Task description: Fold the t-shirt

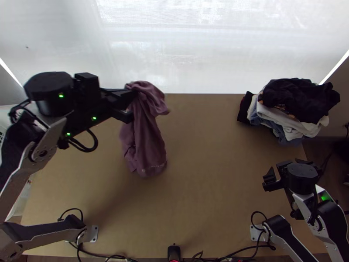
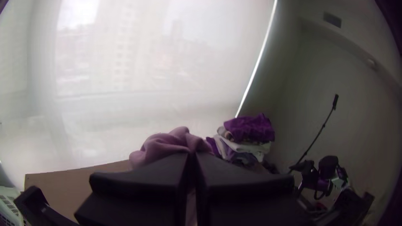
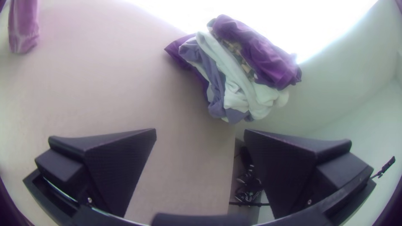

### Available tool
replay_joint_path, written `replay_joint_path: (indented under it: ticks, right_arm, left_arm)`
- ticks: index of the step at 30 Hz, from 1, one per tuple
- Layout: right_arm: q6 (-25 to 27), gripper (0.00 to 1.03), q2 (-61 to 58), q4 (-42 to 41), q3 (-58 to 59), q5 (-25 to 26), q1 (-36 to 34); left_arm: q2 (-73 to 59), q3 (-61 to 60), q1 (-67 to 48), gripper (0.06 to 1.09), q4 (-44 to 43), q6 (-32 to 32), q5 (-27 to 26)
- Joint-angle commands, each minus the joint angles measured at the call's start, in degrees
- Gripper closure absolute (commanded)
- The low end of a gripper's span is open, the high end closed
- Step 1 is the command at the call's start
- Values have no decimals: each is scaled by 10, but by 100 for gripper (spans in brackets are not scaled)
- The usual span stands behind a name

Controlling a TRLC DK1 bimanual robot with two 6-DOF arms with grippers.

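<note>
Left: the left tool [image 2: 191, 157], its fingers brought together, pinches the upper part of the mauve t-shirt [image 1: 146, 139]. The garment hangs bunched and lengthwise over the left-hand, far part of the tabletop [image 1: 205, 196]; whether its lower end touches the surface cannot be told. The step in hand is judged to be lifting and sorting out the cloth, with folding proper not yet begun. Next, it calls for a second grasp, probably at a shoulder or hem corner, so that the shirt can be spread flat. Right: the right tool [image 3: 200, 134] stands wide and holds nothing, near a heaped pile of clothes [image 1: 292, 109].
</note>
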State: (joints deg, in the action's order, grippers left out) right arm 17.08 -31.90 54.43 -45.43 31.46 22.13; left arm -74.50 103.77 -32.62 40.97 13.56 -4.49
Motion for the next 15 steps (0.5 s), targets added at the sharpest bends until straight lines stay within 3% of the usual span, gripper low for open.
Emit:
replay_joint_path:
  ticks: [1,15]
  right_arm:
    - [5,5,1,-4,2,0,-17]
    - [12,5,9,-4,9,-1,-23]
  left_arm:
    - [-79,-12,-140,105,-21,-29,16]
    - [-238,-10,-196,105,-71,-58,22]
